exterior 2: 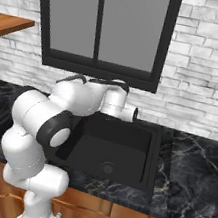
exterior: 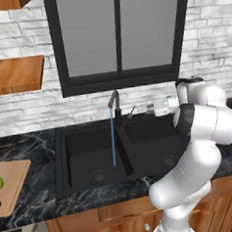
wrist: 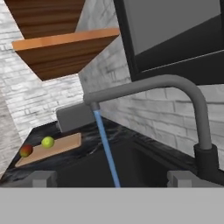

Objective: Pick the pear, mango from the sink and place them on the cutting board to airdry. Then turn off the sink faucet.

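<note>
Pear (wrist: 47,141) and mango (wrist: 26,151) on cutting board (wrist: 61,146). Sink faucet (exterior: 115,106) running into sink (exterior: 76,155). Gripper (wrist: 112,178) beside lever, fingers wide, empty.

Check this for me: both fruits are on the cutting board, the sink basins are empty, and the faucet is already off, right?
Not quite: the faucet is running, with a blue stream falling into the sink in the left base view. The pear and mango do sit on the cutting board.

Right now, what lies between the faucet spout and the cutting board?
In the hand view, the blue water stream falls from the sink faucet; beyond it, black sink and dark marble counter reach the cutting board.
</note>
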